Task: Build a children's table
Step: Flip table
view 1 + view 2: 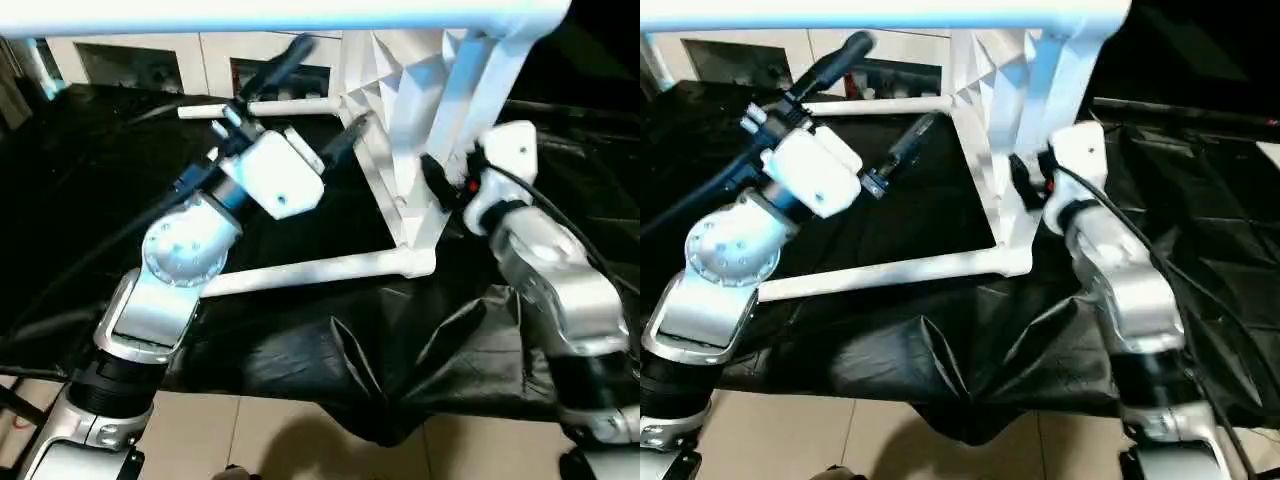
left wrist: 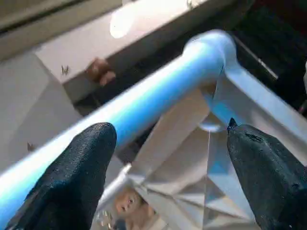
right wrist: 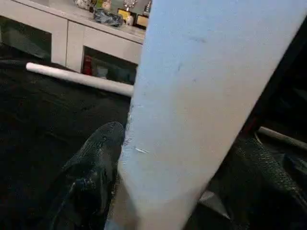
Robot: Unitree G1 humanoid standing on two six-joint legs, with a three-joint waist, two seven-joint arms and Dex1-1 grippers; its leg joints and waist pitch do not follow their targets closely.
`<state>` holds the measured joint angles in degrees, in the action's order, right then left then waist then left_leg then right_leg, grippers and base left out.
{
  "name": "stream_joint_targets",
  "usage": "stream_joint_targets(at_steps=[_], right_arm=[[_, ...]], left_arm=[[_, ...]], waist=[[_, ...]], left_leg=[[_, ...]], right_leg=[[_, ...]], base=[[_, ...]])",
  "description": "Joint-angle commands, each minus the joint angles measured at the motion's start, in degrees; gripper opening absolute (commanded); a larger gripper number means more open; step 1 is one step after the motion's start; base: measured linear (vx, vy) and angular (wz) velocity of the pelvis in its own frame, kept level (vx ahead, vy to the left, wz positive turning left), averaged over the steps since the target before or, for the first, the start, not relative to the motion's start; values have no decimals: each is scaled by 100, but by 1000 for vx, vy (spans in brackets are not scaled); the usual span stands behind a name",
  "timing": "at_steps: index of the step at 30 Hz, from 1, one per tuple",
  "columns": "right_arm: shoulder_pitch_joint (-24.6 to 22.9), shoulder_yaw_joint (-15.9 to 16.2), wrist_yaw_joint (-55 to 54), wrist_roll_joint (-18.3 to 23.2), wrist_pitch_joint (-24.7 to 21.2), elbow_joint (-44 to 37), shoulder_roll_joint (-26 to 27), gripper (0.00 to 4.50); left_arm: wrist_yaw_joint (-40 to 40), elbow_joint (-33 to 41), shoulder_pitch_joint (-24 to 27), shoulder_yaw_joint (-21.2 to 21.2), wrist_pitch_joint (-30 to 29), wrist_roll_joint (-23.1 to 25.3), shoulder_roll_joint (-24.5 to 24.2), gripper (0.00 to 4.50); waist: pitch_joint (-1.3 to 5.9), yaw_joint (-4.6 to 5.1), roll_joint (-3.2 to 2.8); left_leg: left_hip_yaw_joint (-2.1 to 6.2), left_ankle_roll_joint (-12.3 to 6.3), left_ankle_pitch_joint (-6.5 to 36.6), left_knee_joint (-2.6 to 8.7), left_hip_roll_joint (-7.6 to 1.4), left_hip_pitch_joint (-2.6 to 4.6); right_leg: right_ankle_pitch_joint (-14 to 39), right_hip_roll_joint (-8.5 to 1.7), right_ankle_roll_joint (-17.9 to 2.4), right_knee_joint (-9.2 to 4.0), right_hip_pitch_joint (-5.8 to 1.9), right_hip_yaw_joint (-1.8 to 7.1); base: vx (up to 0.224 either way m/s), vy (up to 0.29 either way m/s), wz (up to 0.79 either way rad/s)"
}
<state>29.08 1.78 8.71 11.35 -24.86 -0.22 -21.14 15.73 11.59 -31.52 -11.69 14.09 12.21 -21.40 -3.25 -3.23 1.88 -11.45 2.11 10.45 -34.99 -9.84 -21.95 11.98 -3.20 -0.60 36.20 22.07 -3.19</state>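
Observation:
The children's table stands on its side on the black cloth. Its white tabletop (image 1: 400,90) is upright, with the ribbed underside facing my left. One leg (image 1: 300,15) runs across the top of the view. Another leg (image 1: 320,268) lies along the cloth, and a third (image 1: 290,105) sticks out further back. My left gripper (image 1: 318,95) is open in the air between those legs and holds nothing; the upper leg (image 2: 144,100) passes beyond its fingertips. My right gripper (image 1: 440,185) straddles the tabletop's near upright rim (image 3: 192,96). One finger (image 3: 96,163) lies against it and the other stands slightly off.
The black-draped work table (image 1: 100,200) carries everything, and its cloth hangs in folds over the front edge (image 1: 380,380). White cabinets (image 1: 130,55) stand behind it. Tiled floor (image 1: 300,440) shows below the front edge.

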Motion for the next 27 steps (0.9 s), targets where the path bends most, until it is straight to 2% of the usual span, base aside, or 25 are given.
stream_joint_targets(at_steps=[1, 2, 3, 4, 5, 7, 13, 16, 17, 19, 22, 23, 24, 25, 26, 27], right_arm=[[-54, -94, 19, -90, -83, -196, -103, 314], [-56, -96, 20, -94, -83, -199, -103, 314], [-80, -110, 29, -140, -84, -241, -112, 314], [-94, -116, 61, -138, -77, -271, -119, 314], [-103, -117, 95, -128, -73, -296, -126, 314], [-130, -123, 156, -125, -79, -345, -125, 314], [-209, -69, 253, -88, -104, -439, -116, 314], [-248, -62, 339, -47, -137, -501, -89, 314], [-280, -15, 397, -65, -151, -576, -100, 314], [-321, 28, 483, -80, -139, -649, -132, 314], [-444, 39, 698, -50, -79, -816, -268, 314], [-568, -13, 932, 7, -27, -938, -466, 314], [-615, -40, 1027, 30, -20, -979, -542, 314], [-639, -48, 1079, 27, -6, -988, -594, 314], [-661, -55, 1127, 25, 7, -996, -642, 314], [-738, -100, 1304, 17, 30, -992, -818, 314]], left_arm=[[-105, 4, -147, 35, 223, 81, -63, 414], [-112, -10, -153, 38, 221, 100, -68, 414], [-262, -243, -246, 90, 181, 415, -151, 414], [-389, -391, -316, 159, 132, 595, -183, 414], [-541, -527, -392, 231, 33, 783, -217, 414], [-709, -846, -557, 352, -147, 1021, -332, 414], [-841, -1483, -805, 417, -217, 1277, -606, 414], [-894, -1835, -958, 357, -287, 1497, -700, 414], [-991, -2034, -1050, 365, -220, 1612, -757, 414], [-1131, -2177, -1146, 402, -142, 1702, -805, 414], [-1462, -2363, -1333, 478, -107, 1940, -952, 414], [-1608, -2425, -1413, 526, -65, 2069, -1104, 414], [-1652, -2460, -1444, 543, -28, 2101, -1155, 414], [-1641, -2485, -1451, 548, 3, 2092, -1180, 414], [-1630, -2509, -1457, 552, 31, 2082, -1202, 414], [-1505, -2676, -1457, 495, 168, 2059, -1304, 414]], waist=[[388, -2, -77], [389, -1, -79], [377, 15, -83], [385, 5, -153], [385, 29, -118], [387, 26, -120], [395, -11, -140], [373, -26, -154], [360, -35, -136], [355, -47, -146], [345, -33, -130], [345, -47, -168], [347, -48, -150], [346, -37, -180], [350, -34, -171], [358, -29, -204]], left_leg=[[208, 276, 1045, 395, -357, 150], [210, 278, 1039, 395, -356, 149], [208, 274, 1064, 398, -353, 143], [220, 294, 1076, 392, -348, 156], [218, 308, 1142, 394, -344, 159], [221, 302, 1118, 389, -339, 156], [223, 258, 1100, 390, -344, 164], [216, 271, 1318, 395, -339, 188], [227, 300, 1464, 409, -344, 198], [237, 339, 1598, 415, -345, 213], [261, 368, 1710, 435, -345, 190], [269, 380, 1787, 428, -343, 201], [274, 360, 1811, 424, -344, 204], [288, 342, 1785, 434, -335, 175], [288, 333, 1782, 431, -336, 176], [298, 321, 1736, 426, -336, 164]], right_leg=[[461, -467, -967, -393, -233, 325], [452, -467, -962, -390, -231, 325], [482, -448, -929, -400, -216, 323], [496, -455, -907, -390, -213, 321], [561, -442, -858, -398, -212, 319], [587, -458, -862, -400, -213, 322], [571, -470, -929, -400, -191, 319], [957, -467, -880, -451, -150, 324], [1251, -477, -814, -473, -132, 321], [1472, -484, -725, -497, -110, 326], [1679, -494, -659, -508, -113, 316], [1823, -500, -614, -524, -107, 315], [1862, -501, -558, -534, -103, 318], [1883, -509, -561, -536, -118, 312], [1882, -511, -565, -548, -115, 309], [1758, -515, -625, -530, -124, 307]], base=[[0, 0, 0], [0, 0, 0], [0, 0, 0], [0, 0, 0], [0, 0, 0], [0, 0, 0], [0, 0, 0], [0, 0, 0], [0, 0, 0], [0, 0, 0], [0, 0, 0], [0, 0, 0], [0, 0, 0], [0, 0, 0], [0, 0, 0], [0, 0, 0]])
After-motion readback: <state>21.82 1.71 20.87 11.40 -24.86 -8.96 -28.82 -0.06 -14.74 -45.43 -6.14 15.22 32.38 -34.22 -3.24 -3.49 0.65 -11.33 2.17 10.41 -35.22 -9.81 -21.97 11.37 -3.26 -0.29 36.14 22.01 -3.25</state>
